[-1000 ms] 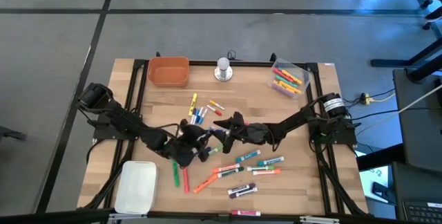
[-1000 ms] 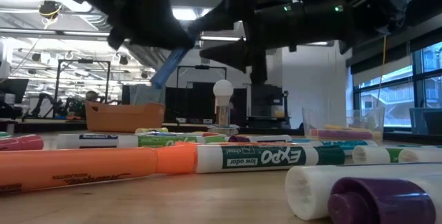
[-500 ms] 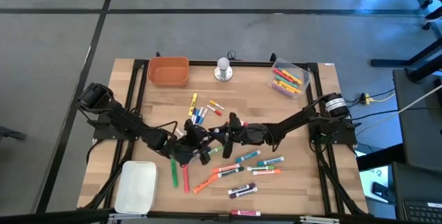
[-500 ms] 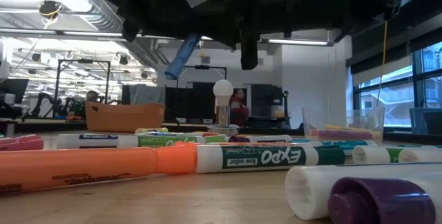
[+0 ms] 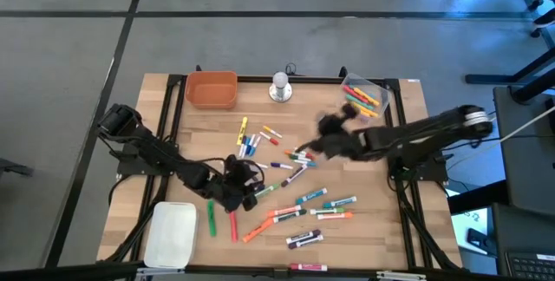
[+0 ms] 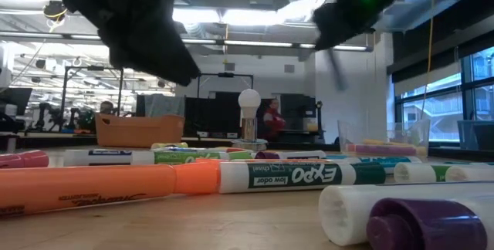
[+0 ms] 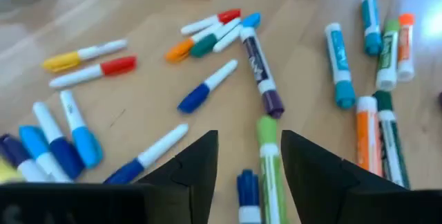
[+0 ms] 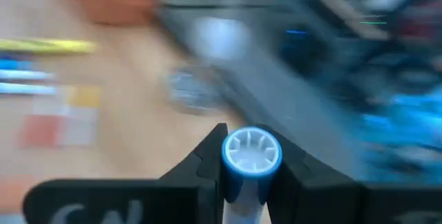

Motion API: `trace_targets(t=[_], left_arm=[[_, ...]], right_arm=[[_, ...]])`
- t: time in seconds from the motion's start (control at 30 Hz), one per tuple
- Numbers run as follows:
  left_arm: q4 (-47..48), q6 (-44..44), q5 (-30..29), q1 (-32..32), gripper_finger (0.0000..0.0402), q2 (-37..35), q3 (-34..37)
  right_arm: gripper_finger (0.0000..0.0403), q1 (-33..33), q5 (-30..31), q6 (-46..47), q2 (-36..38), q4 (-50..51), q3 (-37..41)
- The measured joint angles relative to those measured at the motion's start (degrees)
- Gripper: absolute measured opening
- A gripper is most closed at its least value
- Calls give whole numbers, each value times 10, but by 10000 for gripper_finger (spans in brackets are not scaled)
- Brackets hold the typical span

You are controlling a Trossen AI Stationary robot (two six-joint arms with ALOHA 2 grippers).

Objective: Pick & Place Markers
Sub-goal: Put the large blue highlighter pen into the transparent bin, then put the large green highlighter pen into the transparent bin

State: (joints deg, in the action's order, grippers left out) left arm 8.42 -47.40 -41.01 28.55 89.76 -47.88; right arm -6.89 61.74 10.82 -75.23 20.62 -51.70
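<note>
your white tray (image 5: 170, 234) sits at the near left corner of the tabletop (image 5: 204, 125), nothing in it that shows. just right of it the left tool (image 5: 245, 186) hangs low over the loose markers (image 5: 299, 201), and here's the change: a second ago it was pinching a blue marker up in the air, now its fingers (image 7: 197, 165) stand parted with nothing between them, only a green marker (image 7: 271, 175) and a dark-blue-capped one lying on the wood in the gap. so the hand-off is done.

move right and the other half of it shows. the right tool (image 5: 328, 129), which was nose to nose with the left one over the middle of the pile, has swung away toward the far right, blurred with speed, and its fingers (image 8: 207, 156) are closed on the blue-capped marker (image 8: 250, 160), the cap end pointing straight at the wrist camera.

farther right again sits the clear bin (image 5: 362, 97) at the far right corner, already holding a handful of markers. that looks like where this one is headed; the orange bin (image 5: 212, 90) at the far left and the silver knob (image 5: 279, 88) between them play no part for now.

for the task that's one more marker in transit, with plenty left scattered mid-tabletop. your left tool is free and already over the pile, well placed to pick again.
</note>
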Motion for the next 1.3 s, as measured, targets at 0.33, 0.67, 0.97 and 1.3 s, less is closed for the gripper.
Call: trace_targets(t=[0.33,0.67,0.97,1.3], left_arm=[[22,-10,-88,15,147,0,0],[56,-7,-86,13,147,1,0],[115,-74,-19,13,147,1,0],[235,-212,422,11,155,-21,-8]], right_arm=[[65,283,-26,40,60,181,44],[135,398,-104,11,19,75,92],[246,406,-230,34,16,81,99],[261,229,-494,109,77,-174,115]])
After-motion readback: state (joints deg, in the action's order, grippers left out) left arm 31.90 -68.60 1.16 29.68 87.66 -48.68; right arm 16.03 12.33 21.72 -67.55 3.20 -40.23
